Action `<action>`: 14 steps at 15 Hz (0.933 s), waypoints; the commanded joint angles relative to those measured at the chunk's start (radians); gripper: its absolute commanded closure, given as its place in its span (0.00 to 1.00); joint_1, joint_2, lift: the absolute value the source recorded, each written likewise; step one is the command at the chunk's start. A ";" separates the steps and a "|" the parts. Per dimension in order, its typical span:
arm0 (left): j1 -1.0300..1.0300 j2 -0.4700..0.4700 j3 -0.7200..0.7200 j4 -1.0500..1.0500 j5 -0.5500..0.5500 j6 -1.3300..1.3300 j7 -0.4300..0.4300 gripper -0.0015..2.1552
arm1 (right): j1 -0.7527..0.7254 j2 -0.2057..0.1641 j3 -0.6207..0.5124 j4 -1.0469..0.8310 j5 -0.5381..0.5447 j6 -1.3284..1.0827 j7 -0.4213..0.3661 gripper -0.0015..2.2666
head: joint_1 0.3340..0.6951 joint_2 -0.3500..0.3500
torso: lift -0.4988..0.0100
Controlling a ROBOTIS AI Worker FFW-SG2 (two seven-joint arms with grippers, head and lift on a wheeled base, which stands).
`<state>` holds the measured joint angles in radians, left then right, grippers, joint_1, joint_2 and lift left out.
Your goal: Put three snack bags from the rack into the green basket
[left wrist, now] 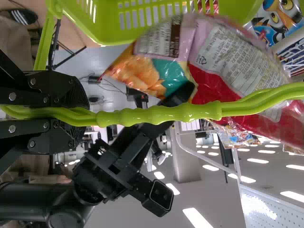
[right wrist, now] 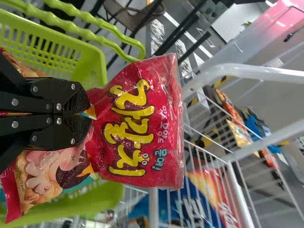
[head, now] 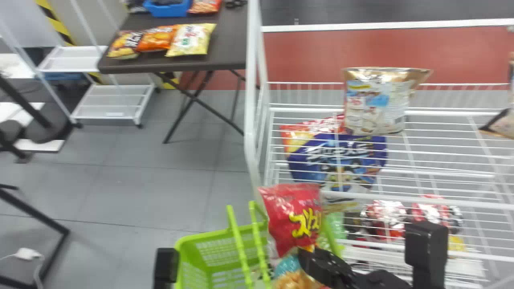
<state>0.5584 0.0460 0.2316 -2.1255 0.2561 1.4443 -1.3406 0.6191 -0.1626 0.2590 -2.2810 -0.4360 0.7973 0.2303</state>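
One red bag [head: 290, 216] juts from the pinching right claw [head: 308, 257], near the basket handles [left wrist: 156, 115] the left claw [head: 166, 265] grips

head: high, forward-down | left wrist: close, probably rightward | right wrist: close | shared: basket [right wrist: 100, 71]

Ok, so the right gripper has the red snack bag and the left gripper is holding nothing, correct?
Not quite: the left wrist view shows the left gripper shut on the handles of the green basket. The right gripper does have the red snack bag.
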 commanded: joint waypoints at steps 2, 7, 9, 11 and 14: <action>0.000 0.000 0.003 0.002 0.000 0.000 0.000 1.00 | -0.010 -0.009 0.019 0.012 0.008 0.095 -0.002 0.11 | 1.00 0.87 | 0.98; 0.000 0.000 0.003 0.002 0.000 0.000 0.000 1.00 | 0.005 -0.026 -0.083 -0.049 -0.037 0.132 0.007 0.03 | 1.00 0.90 | 0.98; 0.003 0.000 0.003 0.002 0.000 0.000 0.000 1.00 | -0.021 -0.018 -0.185 -0.058 -0.058 0.101 0.007 0.03 | 1.00 0.78 | 0.98; 0.005 0.000 0.000 0.002 0.000 -0.003 -0.002 1.00 | -0.098 0.014 -0.305 -0.035 -0.030 0.082 0.000 0.03 | 1.00 0.62 | 0.98; 0.005 0.000 -0.005 0.004 0.000 -0.003 -0.005 1.00 | -0.248 0.026 -0.423 0.067 0.079 0.070 -0.031 0.03 | 1.00 0.30 | 0.98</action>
<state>0.5630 0.0460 0.2295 -2.1230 0.2562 1.4414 -1.3444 0.4386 -0.1396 -0.1132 -2.2653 -0.4049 0.8761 0.2078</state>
